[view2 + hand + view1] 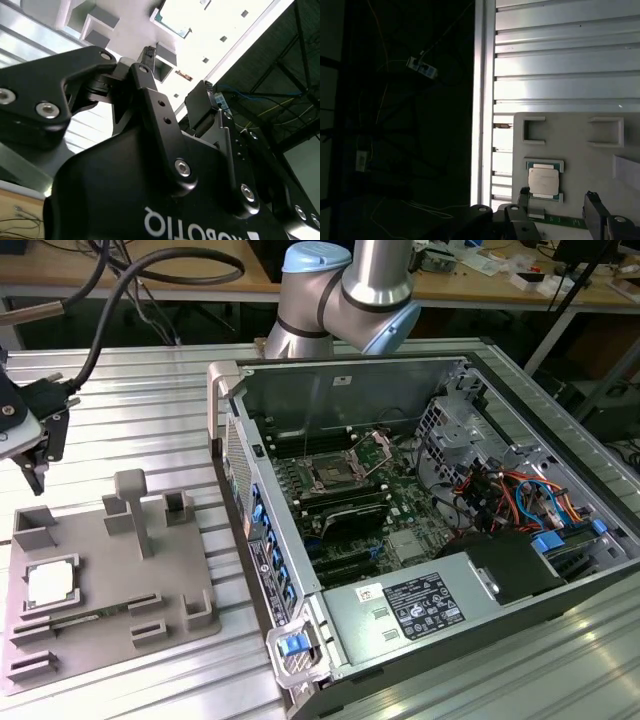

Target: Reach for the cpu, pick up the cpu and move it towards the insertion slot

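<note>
Ribbed aluminium table [130, 390] | grey blocky tray [110, 570] holds square silvery cpu [50, 585] | gripper [557, 195] spread, clear of cpu

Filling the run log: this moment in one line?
phase: reach | cpu: on grey tray, untouched | gripper: above it, jaws open, empty

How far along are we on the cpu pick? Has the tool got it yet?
Done: nothing yet; the cpu lies flat in its seat on the grey tray. In hand: the reach. The tool hovers open above the tray near the cpu, holding nothing. Left: the grasp, the lift and the carry to the insertion slot on the motherboard inside the open case.
</note>
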Robot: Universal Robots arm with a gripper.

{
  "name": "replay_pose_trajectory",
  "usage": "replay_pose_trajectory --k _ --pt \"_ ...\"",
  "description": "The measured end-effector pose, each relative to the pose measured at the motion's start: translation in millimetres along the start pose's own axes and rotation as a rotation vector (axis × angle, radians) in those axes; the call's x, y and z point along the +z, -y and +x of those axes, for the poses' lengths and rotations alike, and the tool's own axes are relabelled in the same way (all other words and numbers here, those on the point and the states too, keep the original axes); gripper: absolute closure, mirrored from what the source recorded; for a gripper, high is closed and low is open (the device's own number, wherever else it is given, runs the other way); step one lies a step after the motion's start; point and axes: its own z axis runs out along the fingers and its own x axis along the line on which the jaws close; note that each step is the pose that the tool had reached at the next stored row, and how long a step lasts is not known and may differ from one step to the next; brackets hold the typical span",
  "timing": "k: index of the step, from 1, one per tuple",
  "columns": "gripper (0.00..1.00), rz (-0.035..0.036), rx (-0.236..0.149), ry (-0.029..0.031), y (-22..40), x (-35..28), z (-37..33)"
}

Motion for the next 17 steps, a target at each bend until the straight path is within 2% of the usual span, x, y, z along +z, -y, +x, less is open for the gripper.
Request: replay_pose_trajectory --k 5,12,14,15,17 --pt "0.47 -0.0002 -0.001 -0.0005 9.1 9.1 4.1" --pt "0.47 0.0006 -0.001 -0.0013 10.0 23.6 4.7" --pt "0.45 0.0010 -0.001 -0.0015 10.0 24.4 4.7" --pt "0.40 0.0010 -0.001 -0.0015 10.0 24.4 4.7" --pt "0.40 0.0009 -0.001 -0.0014 10.0 24.5 4.7"
